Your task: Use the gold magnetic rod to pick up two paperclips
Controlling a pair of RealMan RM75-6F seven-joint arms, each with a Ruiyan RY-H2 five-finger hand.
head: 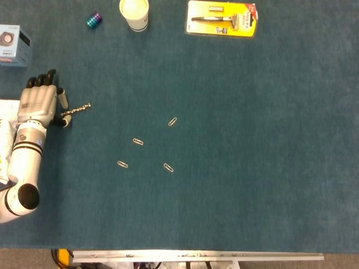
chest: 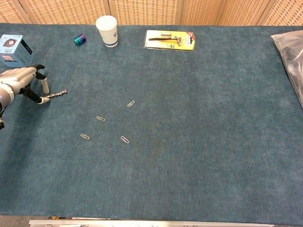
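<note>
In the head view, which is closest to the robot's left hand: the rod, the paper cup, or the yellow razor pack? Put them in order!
From the left hand:
1. Magnetic rod, right beside its fingers.
2. Paper cup, at the table's far edge.
3. Yellow razor pack, far edge, further right.

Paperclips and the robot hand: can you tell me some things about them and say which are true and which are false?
1. Four paperclips lie on the blue table. True.
2. The left hand is by the rod at its near end. True.
3. A paperclip is stuck to the rod. False: all of them lie apart from it on the table.
4. The white cup is tipped over. False: it stands upright.
5. The yellow package sits next to the hand. False: it lies far off, at the far edge.
</note>
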